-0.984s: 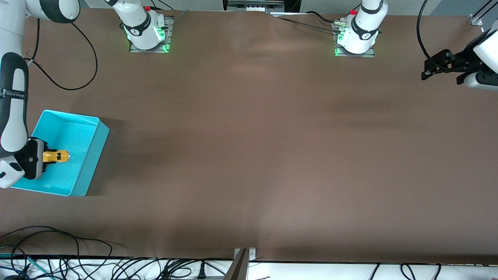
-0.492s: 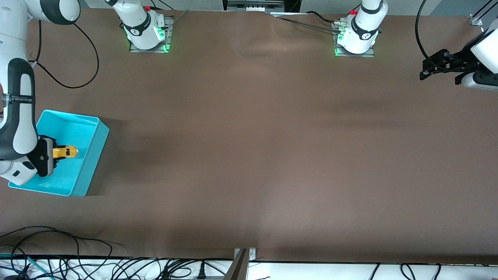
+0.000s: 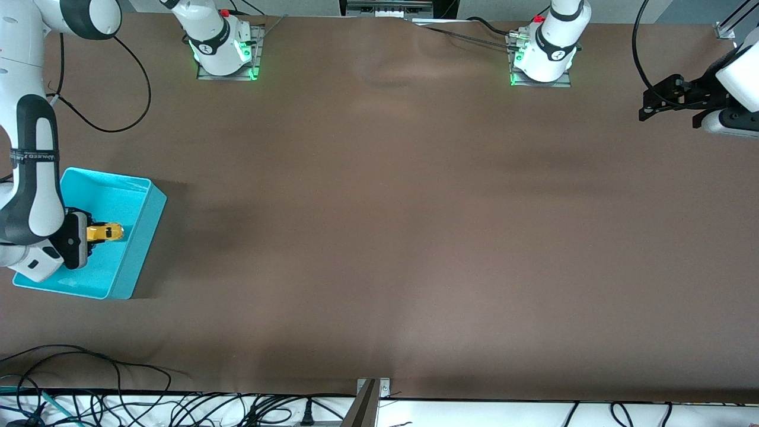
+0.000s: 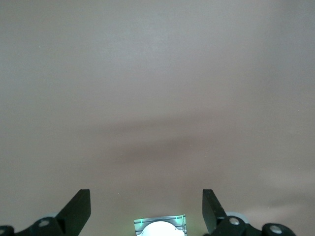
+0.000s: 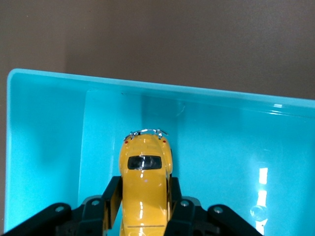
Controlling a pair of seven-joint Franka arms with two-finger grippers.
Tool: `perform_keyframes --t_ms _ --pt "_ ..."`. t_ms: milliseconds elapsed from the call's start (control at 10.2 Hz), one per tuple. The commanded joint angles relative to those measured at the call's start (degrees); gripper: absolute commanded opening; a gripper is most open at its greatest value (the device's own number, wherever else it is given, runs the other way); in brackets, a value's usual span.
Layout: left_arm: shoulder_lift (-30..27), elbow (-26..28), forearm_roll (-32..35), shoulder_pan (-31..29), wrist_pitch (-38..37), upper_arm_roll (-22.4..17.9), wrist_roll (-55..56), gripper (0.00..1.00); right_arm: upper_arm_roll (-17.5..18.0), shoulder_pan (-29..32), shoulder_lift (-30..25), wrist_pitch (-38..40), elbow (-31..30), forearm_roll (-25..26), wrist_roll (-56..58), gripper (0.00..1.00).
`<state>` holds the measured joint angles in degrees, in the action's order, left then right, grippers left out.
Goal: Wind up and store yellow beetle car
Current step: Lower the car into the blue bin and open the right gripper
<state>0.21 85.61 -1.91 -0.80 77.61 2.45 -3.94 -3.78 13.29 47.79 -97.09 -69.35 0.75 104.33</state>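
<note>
The yellow beetle car is small and glossy with a dark window. My right gripper is shut on its sides and holds it over the inside of the turquoise bin, at the right arm's end of the table. In the right wrist view the car's chrome bumper points at one bin wall, and the black fingers press both flanks. My left gripper is open and empty, hanging over bare table at the left arm's end, where that arm waits.
The brown table top stretches between the two arm bases. A black cable loops on the table by the right arm. Loose cables lie along the edge nearest the front camera.
The right gripper has carried the car farther over the bin, toward the wall on the table's middle side and slightly toward the robots' bases. The left arm has barely moved.
</note>
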Motion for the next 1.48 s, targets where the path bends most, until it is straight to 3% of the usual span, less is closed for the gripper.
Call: perform_keyframes --t_ms 0,492,590,787,1082,1377 --pt "0.7 -1.9 -1.0 0.0 -1.6 -0.2 -0.9 1.0 0.6 0.8 0.8 -1.3 -1.0 -2.3 1.0 0.0" --pt "0.7 -2.1 -1.0 0.1 -1.7 0.0 -0.9 1.0 0.7 2.0 1.7 -5.1 -3.1 -2.6 4.4 0.0" --pt "0.7 -1.9 -1.0 0.0 -1.7 0.1 -0.9 1.0 0.7 2.0 1.9 -5.3 -3.1 -2.6 4.9 0.1" --pt "0.7 -1.7 -1.0 0.0 -1.7 0.1 -0.9 1.0 0.7 2.0 1.8 -5.2 -3.1 -2.7 4.9 0.68" --pt "0.8 -1.6 -0.9 0.1 -1.7 0.2 -0.9 1.0 1.0 1.9 1.5 -4.7 -2.8 -3.0 4.7 0.81" --pt "0.9 -1.6 -0.9 0.2 -1.7 0.1 -0.9 1.0 1.2 1.1 -2.4 -2.6 -1.8 -4.4 1.4 0.87"
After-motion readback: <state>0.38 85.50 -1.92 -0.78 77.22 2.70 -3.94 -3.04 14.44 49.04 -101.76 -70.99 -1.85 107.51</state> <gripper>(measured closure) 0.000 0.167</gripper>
